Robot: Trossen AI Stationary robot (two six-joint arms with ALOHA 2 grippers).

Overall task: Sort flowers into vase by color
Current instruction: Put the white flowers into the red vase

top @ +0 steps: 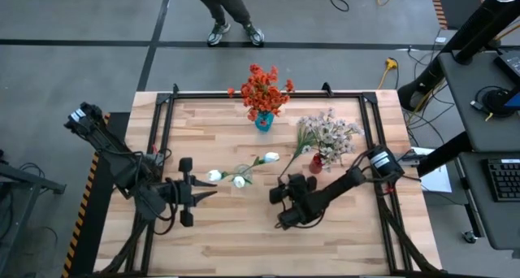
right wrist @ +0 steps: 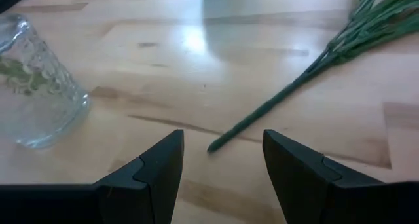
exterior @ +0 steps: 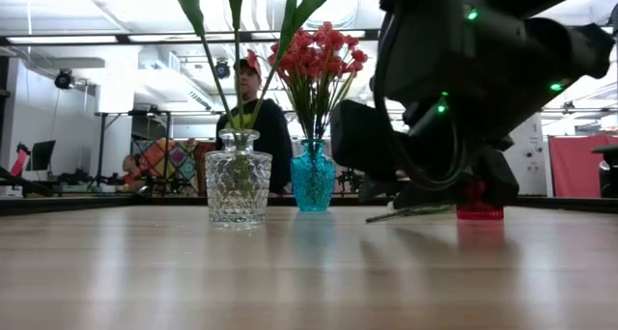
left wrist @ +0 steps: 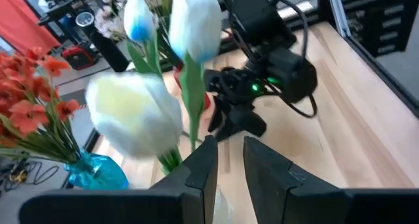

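Three white tulip buds [top: 240,180] stand in a clear glass vase [exterior: 238,185], stems down. My left gripper [left wrist: 229,160] is just on the left of them, fingers a narrow gap apart with nothing between. A green-stemmed spray [right wrist: 294,86] lies flat on the table, its pale pink-white blossoms [top: 329,133] by the small red vase [top: 315,163]. My right gripper [right wrist: 222,144] hovers open over the spray's bare stem end [right wrist: 214,147], one finger on either side, touching nothing. Orange-red flowers [top: 262,89] stand in a blue vase [top: 264,121].
A black frame [top: 162,140] runs around the wooden table top. A person [exterior: 253,118] stands beyond the far edge. Bare wood lies along the near edge [top: 244,245].
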